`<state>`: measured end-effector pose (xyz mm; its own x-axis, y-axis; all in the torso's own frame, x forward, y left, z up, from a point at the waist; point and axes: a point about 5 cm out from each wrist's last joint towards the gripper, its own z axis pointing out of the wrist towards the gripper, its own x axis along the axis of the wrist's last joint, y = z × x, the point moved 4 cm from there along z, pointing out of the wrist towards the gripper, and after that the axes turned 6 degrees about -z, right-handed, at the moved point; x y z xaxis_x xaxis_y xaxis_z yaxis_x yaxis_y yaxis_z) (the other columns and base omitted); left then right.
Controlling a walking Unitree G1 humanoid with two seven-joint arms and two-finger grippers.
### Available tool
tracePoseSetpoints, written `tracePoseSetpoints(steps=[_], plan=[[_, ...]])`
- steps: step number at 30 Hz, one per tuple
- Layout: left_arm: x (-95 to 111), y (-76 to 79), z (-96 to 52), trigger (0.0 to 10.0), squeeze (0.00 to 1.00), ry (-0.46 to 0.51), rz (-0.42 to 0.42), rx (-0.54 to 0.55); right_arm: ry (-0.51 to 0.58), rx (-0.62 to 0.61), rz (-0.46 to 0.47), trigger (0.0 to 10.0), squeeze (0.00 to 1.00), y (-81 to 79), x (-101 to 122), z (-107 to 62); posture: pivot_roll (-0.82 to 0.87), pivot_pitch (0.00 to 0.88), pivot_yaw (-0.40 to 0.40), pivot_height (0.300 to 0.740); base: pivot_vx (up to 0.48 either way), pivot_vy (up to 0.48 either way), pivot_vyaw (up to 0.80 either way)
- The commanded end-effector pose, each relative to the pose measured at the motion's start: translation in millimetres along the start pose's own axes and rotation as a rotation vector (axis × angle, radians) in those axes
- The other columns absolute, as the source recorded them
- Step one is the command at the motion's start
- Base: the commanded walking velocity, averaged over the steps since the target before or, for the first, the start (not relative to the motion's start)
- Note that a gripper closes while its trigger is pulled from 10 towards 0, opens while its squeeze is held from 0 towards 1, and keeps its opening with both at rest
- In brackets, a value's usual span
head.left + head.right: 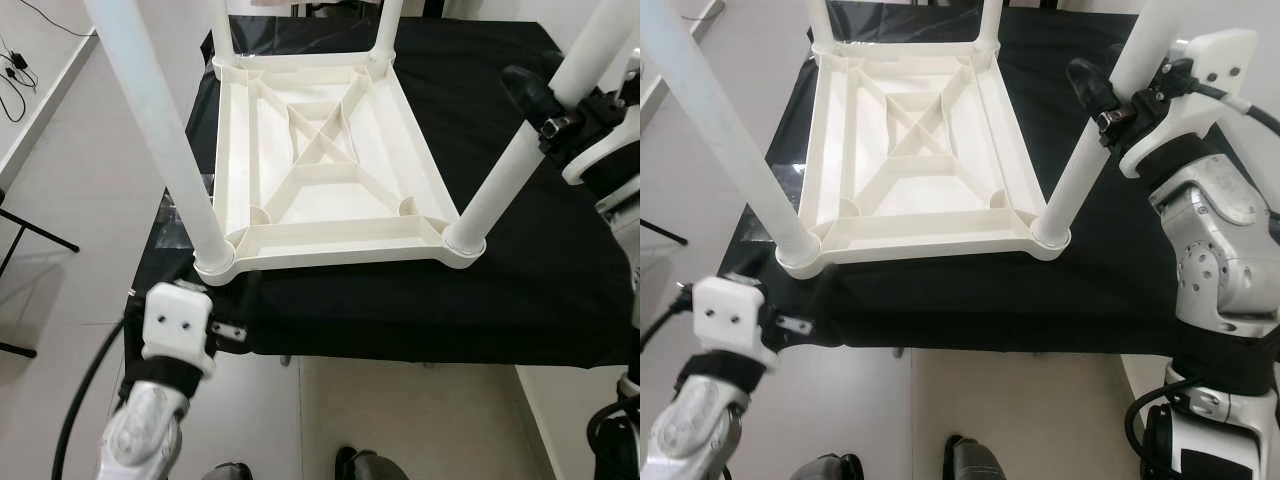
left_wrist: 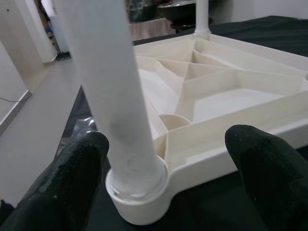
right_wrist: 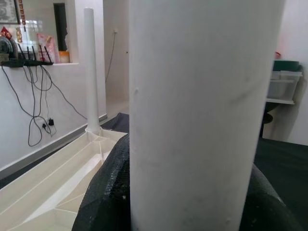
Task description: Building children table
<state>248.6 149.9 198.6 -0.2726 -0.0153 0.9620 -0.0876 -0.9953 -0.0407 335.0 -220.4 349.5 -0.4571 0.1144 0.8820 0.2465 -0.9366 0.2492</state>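
The right gripper [image 1: 1110,100] pinches the near-right white plastic tube leg [image 1: 1092,140] of the upturned cream tabletop [image 1: 330,170]; press it straight down its socket. The left gripper's [image 2: 163,159] fingers are spread.

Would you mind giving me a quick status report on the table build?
Right hand shut on near-right leg. Left hand open, low by near-left leg. Tabletop upside down on black cloth, four legs seated. Nothing in the way.
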Motion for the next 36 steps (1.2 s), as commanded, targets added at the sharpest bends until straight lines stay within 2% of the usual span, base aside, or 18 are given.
tracePoseSetpoints(steps=[1,2,3,4,7,13,17,26,33,34,36], plan=[[-8,-2.7,-1.8,10.0,0.0,-0.033,-0.004,0.007,-0.022,0.053,-0.002,0.0,0.0,-9.8,-5,1.6,0.01,0.227,-0.072,0.74,0.0,0.0,0.0],[-8,-6.7,4.1,10.0,0.0,-0.018,-0.001,0.024,-0.021,0.055,-0.002,8.0,0.0,-10.6,-5,1.3,0.0,0.226,-0.071,0.74,0.0,0.0,0.0],[-7,-9.7,8.4,10.0,0.0,-0.008,0.0,0.037,-0.02,0.056,-0.001,8.0,0.0,-11.1,-5,1.0,0.0,0.226,-0.071,0.74,0.0,0.0,0.0],[-6,-13.5,14.3,10.0,0.0,0.006,0.002,0.054,-0.02,0.06,0.001,10.0,0.0,-12.4,-4,0.7,0.0,0.225,-0.07,0.74,0.0,0.0,0.0],[-6,-20.3,21.7,10.0,0.0,0.024,0.007,0.089,-0.02,0.068,0.002,10.0,0.0,-14.0,-4,0.1,0.0,0.227,-0.07,0.74,0.0,0.0,0.0],[-14,-32.0,27.4,10.0,0.0,0.017,0.02,0.135,-0.01,0.078,0.007,10.0,0.0,-15.6,-1,-0.6,-0.01,0.229,-0.073,0.74,0.0,0.0,0.0],[-15,-33.1,28.6,10.0,0.0,0.016,0.022,0.139,-0.009,0.081,0.007,10.0,0.0,-16.1,-1,-0.7,-0.01,0.229,-0.073,0.74,0.0,0.0,0.0],[-47,-44.8,41.3,10.0,0.0,-0.041,0.001,0.188,0.009,0.095,0.011,10.0,0.0,-18.6,5,1.3,-0.02,0.227,-0.082,0.74,0.0,0.0,0.0],[-45,-47.5,49.6,10.0,0.0,-0.022,-0.009,0.192,0.009,0.095,0.013,10.0,0.0,-18.6,5,1.1,-0.03,0.226,-0.083,0.74,0.0,0.0,0.0],[-41,-48.2,56.8,0.0,0.0,0.004,-0.033,0.18,0.008,0.094,0.014,10.0,0.0,-18.5,6,1.1,-0.03,0.224,-0.084,0.74,0.0,0.0,0.0],[-39,-47.5,60.3,0.0,0.0,0.019,-0.042,0.171,0.008,0.094,0.015,10.0,0.0,-18.5,6,1.1,-0.03,0.222,-0.084,0.74,0.0,0.0,0.0]])
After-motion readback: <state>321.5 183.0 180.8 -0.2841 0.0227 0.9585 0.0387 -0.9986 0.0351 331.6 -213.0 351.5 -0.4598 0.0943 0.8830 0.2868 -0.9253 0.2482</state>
